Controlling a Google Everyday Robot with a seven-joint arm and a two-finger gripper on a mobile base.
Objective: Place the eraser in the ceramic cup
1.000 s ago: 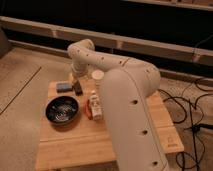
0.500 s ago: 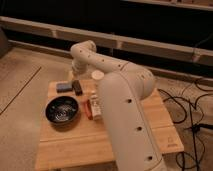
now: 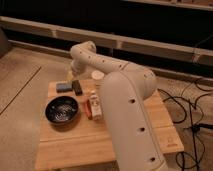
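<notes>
So we're looking at a dim, warm-lit room here. A light wooden table point(image 3: 70, 145) sits on a pale speckled floor point(image 3: 20, 120), with a thin dark line point(image 3: 22, 89) crossing the floor on the left. Black cables point(image 3: 192, 107) snake around on the right. Behind it all, a pale rail point(image 3: 165, 50) runs along a dark wall point(image 3: 150, 20). The gripper point(image 3: 74, 76) hangs over the table's far left corner.

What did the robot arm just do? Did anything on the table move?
The thick white arm swung a little to the left in the picture. The claw stayed at the back of the table, well above the table top. Nothing was picked up or dropped. The eraser, blue pad, ceramic cup, black bowl and white bottle did not move.
</notes>
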